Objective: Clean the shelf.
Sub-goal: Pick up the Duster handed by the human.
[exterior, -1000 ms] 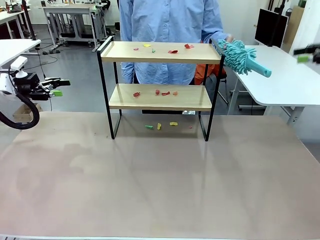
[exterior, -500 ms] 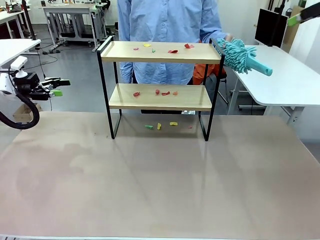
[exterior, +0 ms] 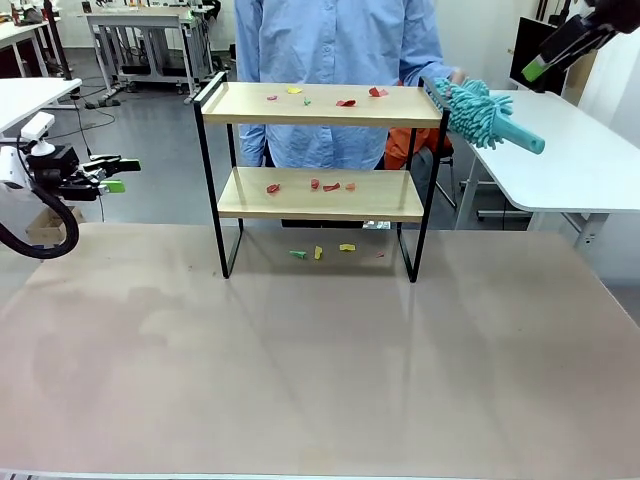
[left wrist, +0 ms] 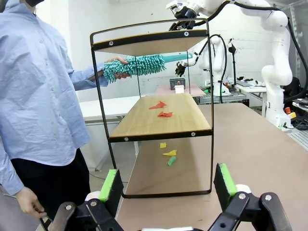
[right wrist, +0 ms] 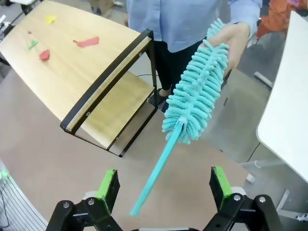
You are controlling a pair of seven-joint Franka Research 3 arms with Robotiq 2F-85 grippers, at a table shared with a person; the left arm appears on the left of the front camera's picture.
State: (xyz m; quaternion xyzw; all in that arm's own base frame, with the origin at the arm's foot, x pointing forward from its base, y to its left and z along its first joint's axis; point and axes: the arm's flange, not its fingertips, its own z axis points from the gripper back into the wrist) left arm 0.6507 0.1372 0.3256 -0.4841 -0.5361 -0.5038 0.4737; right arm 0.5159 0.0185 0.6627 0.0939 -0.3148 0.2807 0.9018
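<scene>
A wide brown tabletop [exterior: 320,400] fills the foreground. At its far edge stands the shelf [exterior: 385,205], a two-tier rack of light wooden boards in a thin black metal frame. It sits in the middle, so either arm could plausibly reach it.

Behind it stands a person in a light blue shirt [exterior: 340,40]. The person's hand [right wrist: 237,39] is clenched around the fluffy head of a teal chenille duster [right wrist: 195,101]. It is held out past the rack's end rail, on the robot's right, with the thin handle pointing away from the person. This looks like a handle-first offer to the robot.

The right gripper [right wrist: 163,185] hangs above and apart from the handle's free end with its jaws spread wide and nothing between them, probably lined up to take it. The left gripper [exterior: 117,174] waits well off to the left, also spread and empty, facing the rack end-on.

Small red, yellow and green scraps [exterior: 345,102] dot the top board. More red bits [exterior: 318,184] lie on the lower board, and a few pieces [exterior: 320,252] lie on the tabletop underneath. No cleaning appears to have begun.
</scene>
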